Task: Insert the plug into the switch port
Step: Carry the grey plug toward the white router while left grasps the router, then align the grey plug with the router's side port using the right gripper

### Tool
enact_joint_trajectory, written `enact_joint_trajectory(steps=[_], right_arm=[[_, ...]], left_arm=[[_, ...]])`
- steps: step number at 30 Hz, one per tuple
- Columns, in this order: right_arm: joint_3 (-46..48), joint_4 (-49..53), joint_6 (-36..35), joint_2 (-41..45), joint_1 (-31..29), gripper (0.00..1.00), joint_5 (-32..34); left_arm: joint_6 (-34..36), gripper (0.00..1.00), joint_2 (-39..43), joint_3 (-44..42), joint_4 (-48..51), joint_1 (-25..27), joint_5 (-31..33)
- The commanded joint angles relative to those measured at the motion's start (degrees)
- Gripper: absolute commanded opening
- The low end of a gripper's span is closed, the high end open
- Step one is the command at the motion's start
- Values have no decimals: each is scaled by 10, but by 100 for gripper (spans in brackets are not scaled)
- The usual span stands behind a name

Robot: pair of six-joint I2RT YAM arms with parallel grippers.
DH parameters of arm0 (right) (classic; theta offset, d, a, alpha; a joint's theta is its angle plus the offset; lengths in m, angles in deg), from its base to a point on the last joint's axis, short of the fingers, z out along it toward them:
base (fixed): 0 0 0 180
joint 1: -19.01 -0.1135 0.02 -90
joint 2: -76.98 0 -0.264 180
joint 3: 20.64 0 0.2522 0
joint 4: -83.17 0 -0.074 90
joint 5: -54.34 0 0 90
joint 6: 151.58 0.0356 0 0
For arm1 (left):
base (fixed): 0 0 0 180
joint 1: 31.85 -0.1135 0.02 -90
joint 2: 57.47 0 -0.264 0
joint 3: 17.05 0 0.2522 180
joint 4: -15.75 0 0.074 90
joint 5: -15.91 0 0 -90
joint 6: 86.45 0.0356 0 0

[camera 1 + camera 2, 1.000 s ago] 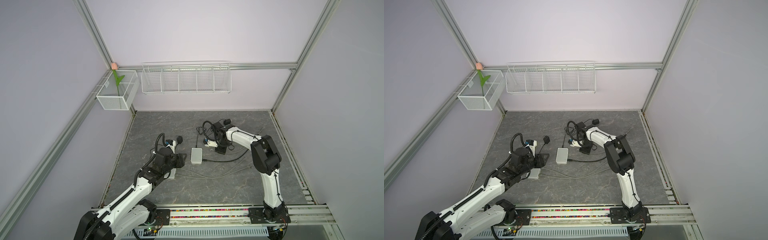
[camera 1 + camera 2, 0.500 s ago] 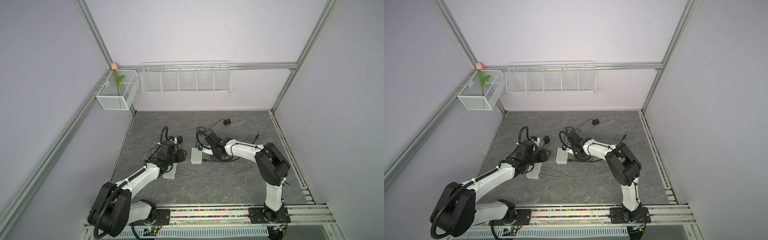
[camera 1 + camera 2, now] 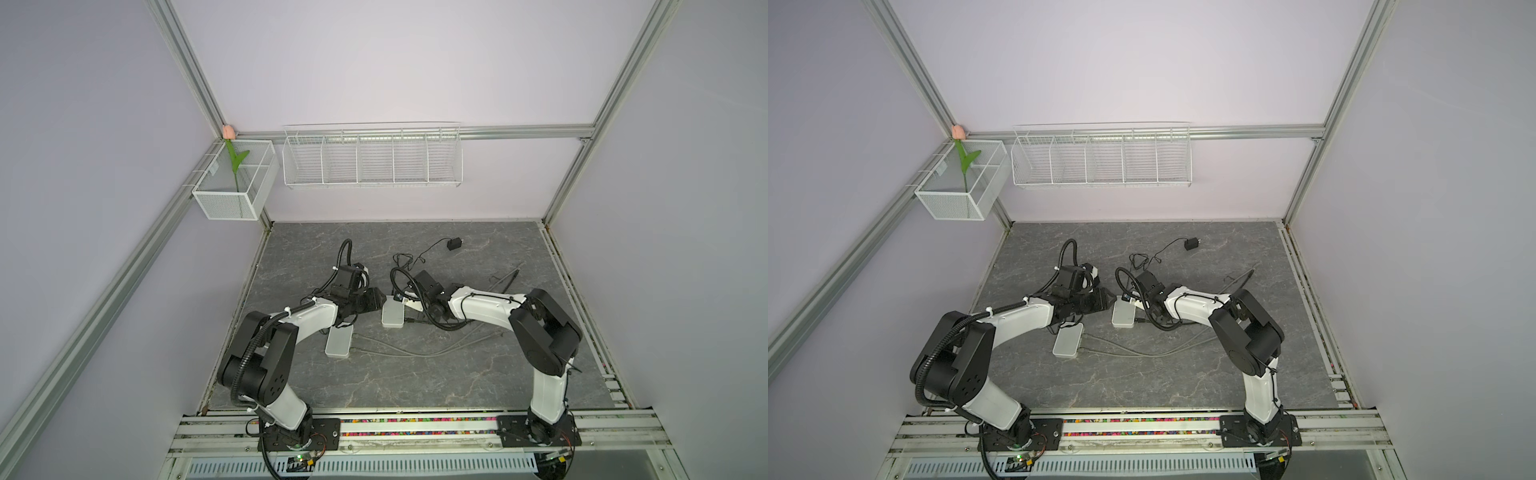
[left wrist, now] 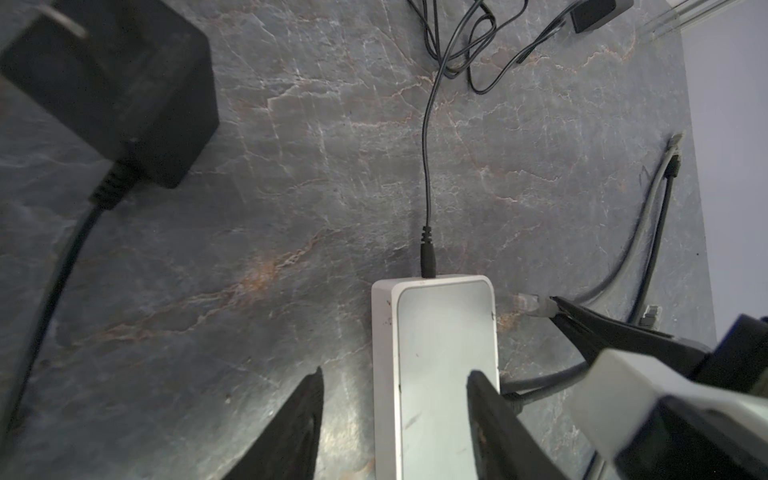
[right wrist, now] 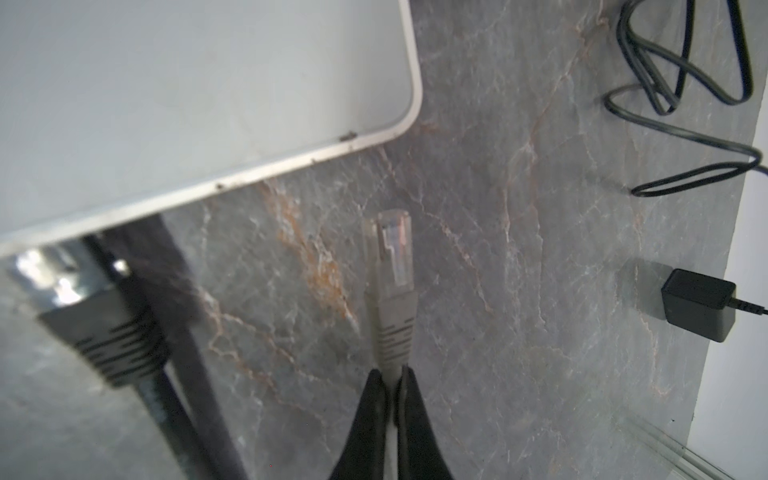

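The white switch (image 3: 392, 314) (image 3: 1123, 318) lies flat mid-table, with a thin black power lead (image 4: 428, 253) in its far end. My right gripper (image 5: 390, 374) is shut on the grey boot of the plug (image 5: 392, 257), a clear-tipped network plug held just off the switch's (image 5: 187, 104) right side and close to its far corner. A dark network plug (image 5: 104, 332) sits in a port on that side. My left gripper (image 4: 395, 372) is open at the switch's (image 4: 440, 353) left side, toward its far end. One of its fingers is left of the switch and the other is over its top.
A second white box (image 3: 338, 341) lies front-left of the switch, under my left arm. A black power adapter (image 4: 112, 91) lies close to my left wrist, and a small black adapter (image 3: 454, 243) sits further back. Loose grey cables (image 3: 415, 351) trail across the table's front.
Both arms have lowered toward the switch. My right gripper carried the plug from the back down to the switch's right side. My left gripper moved in to the switch's left side, toward its far end.
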Motion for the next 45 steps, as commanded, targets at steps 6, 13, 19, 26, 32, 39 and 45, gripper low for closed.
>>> enact_joint_trajectory(steps=[6,13,19,26,32,39,45], right_arm=[[21,-22,-4,17,-15,7,1],[26,-31,-4,16,-21,7,-6],[26,-43,-3,17,-32,7,-8],[26,-55,-4,11,-38,7,-4],[20,-59,0,-1,-38,7,11],[7,-51,-6,-16,-43,7,28],[10,-60,-10,-21,-45,7,26]], left_arm=[[-1,53,-53,48,-13,-3,-35],[-11,53,-74,52,-29,-1,-50],[-13,53,-90,65,-25,11,-47],[-12,52,-96,76,-13,26,-39],[-13,52,-89,71,-9,30,-31],[-11,51,-93,70,-8,35,-28],[-8,51,-92,70,-3,34,-26]])
